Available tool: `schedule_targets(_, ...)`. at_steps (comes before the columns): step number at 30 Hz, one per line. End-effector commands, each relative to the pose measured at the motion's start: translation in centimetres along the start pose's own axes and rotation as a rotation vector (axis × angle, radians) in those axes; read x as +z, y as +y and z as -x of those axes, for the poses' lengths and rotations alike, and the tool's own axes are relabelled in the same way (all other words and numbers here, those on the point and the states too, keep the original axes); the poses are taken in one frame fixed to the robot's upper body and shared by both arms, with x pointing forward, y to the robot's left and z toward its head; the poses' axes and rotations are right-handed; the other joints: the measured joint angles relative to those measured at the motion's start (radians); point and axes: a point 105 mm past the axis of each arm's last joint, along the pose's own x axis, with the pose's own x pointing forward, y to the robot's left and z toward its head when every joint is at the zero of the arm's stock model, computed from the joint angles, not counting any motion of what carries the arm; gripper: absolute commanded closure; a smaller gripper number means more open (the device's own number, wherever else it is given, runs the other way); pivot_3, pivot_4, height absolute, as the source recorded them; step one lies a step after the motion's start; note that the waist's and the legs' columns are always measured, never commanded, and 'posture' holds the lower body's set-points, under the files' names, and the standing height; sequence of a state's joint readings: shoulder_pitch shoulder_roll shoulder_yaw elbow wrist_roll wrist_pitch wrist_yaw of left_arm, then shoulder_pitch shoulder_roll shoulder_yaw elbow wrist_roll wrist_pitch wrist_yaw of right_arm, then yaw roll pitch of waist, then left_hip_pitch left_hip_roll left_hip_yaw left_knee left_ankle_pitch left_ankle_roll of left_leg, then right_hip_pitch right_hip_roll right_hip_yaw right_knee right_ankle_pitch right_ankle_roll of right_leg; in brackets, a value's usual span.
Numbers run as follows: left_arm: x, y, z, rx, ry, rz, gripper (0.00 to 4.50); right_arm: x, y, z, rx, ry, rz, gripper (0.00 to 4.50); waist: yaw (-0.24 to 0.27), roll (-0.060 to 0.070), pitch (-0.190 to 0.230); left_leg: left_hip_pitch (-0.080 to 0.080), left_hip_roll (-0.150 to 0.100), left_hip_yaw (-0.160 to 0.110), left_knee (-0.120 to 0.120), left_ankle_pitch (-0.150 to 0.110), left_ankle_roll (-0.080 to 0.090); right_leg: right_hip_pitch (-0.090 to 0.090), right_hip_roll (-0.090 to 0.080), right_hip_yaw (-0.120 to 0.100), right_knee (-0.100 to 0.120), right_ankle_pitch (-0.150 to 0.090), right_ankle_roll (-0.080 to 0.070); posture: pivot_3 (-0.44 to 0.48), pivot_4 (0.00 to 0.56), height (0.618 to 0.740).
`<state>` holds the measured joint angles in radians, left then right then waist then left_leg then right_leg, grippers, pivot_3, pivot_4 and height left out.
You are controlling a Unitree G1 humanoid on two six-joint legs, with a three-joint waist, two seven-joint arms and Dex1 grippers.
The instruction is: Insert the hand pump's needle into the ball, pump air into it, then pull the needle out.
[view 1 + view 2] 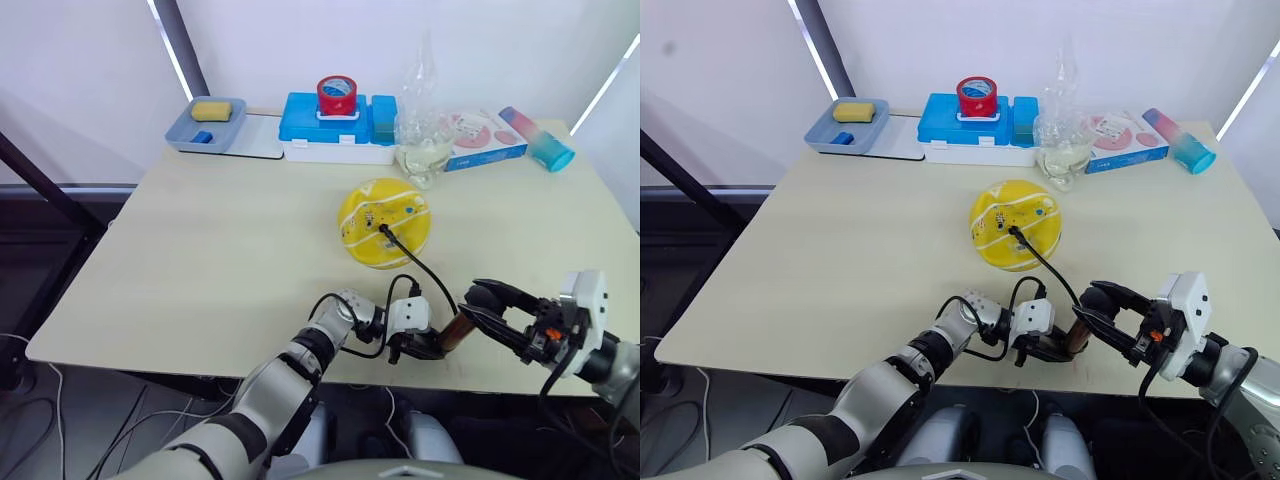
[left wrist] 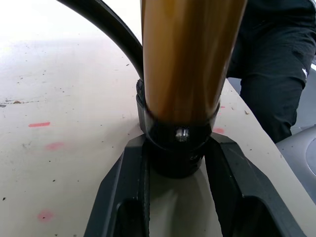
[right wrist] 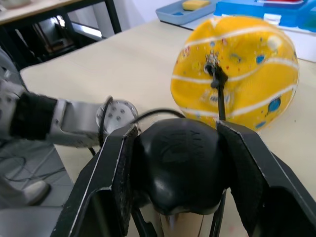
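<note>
Left gripper [image 1: 415, 345] is clamping the black base cap of the hand pump [image 1: 457, 332] near the front edge of the surface [image 1: 200, 260], fingers closed tight on it. Right gripper [image 1: 490, 310] is sitting around the pump's rounded black handle end, fingers either side and looking closed on it, though actual contact is hard to confirm. Pump is standing up and slightly tilted between both grippers.

Ball [image 1: 383, 222] is resting mid-surface, just beyond the pump, sagging and flattened on one side. Needle [image 3: 213, 66] is appearing already seated in the ball's valve, with the hose [image 1: 420, 268] running back to the pump.

Step in hand is likely pumping. Left should be holding the base steady while right is stroking the handle straight along the barrel axis; sideways pull could be tugging the hose and levering the needle out or bending it. Hose slack looks adequate.

Materials: barrel is smooth glossy bronze metal, slippery; caps matte black plastic; hose thin flexible rubber; ball soft yellow skin with white seams and coloured dots, dented, liable to roll or shift; surface is pale, matte, flat.
</note>
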<state>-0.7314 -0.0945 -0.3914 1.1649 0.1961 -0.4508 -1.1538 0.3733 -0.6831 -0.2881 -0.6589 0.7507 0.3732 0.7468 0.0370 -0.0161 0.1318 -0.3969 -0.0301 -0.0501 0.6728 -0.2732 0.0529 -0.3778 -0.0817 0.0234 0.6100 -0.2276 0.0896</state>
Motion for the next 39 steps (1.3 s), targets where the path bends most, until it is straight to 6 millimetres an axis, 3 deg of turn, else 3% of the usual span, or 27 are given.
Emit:
schedule_targets(1, -0.9, -0.5, 0.0, -0.004, 0.022, 0.024, 3.39, 0.3, 0.1, 0.4, -0.001, 0.007, 0.035, 2.48, 0.000, 0.000, 0.000, 0.000, 0.000, 0.000, 0.000, 0.000, 0.000, 0.000, 0.000, 0.000, 0.000, 0.000, 0.000, 0.000, 0.150, 0.737)
schedule_targets(6, -1.0, -0.5, 0.1, -0.011, 0.025, 0.019, 3.39, 3.1, -0.1, 1.1, -0.003, -0.045, 0.072, 2.48, 0.001, 0.001, 0.001, 0.000, 0.000, 0.000, 0.000, 0.000, 0.000, 0.000, 0.000, 0.000, 0.000, 0.000, 0.000, 0.000, 0.150, 0.737)
schedule_targets(18, -0.5, -0.3, 0.2, -0.006, 0.002, 0.006, 3.39, 13.2, -0.9, 4.2, 0.014, -0.139, 0.100, 2.48, 0.002, 0.003, 0.003, -0.002, 0.000, -0.001, 0.000, 0.000, 0.000, 0.001, -0.001, 0.000, -0.001, 0.000, 0.000, 0.000, 0.150, 0.737)
schedule_targets(22, -0.4, -0.4, 0.1, -0.014, -0.010, 0.006, 3.39, 14.6, -1.1, 4.8, 0.001, -0.122, 0.106, 2.48, 0.003, 0.002, 0.003, -0.003, 0.000, 0.000, 0.000, 0.000, 0.000, 0.000, -0.003, 0.000, -0.001, 0.000, 0.000, 0.000, 0.150, 0.737)
schedule_targets(28, -0.3, -0.3, 0.1, -0.007, -0.008, -0.002, 3.39, 14.3, -1.6, 5.1, -0.012, -0.075, 0.085, 2.48, 0.003, 0.002, 0.003, -0.004, 0.000, 0.000, 0.000, 0.000, 0.000, 0.000, -0.004, 0.000, -0.002, 0.000, 0.000, 0.000, 0.150, 0.737)
schedule_targets(35, -0.4, -0.3, -0.1, -0.013, 0.004, -0.004, 3.39, 9.0, -1.0, 3.8, 0.008, 0.007, -0.051, 2.48, 0.003, 0.001, 0.003, -0.004, 0.000, -0.001, -0.001, 0.000, 0.000, 0.000, -0.004, 0.000, -0.002, 0.000, 0.000, 0.000, 0.150, 0.737)
schedule_targets(39, -0.4, -0.3, -0.2, -0.010, 0.014, -0.009, 3.39, 4.9, -0.3, 2.8, 0.005, 0.052, -0.106, 2.48, 0.003, 0.002, 0.002, -0.003, 0.000, -0.001, 0.000, 0.000, 0.000, 0.000, -0.003, -0.001, -0.001, 0.000, 0.000, 0.000, 0.150, 0.737)
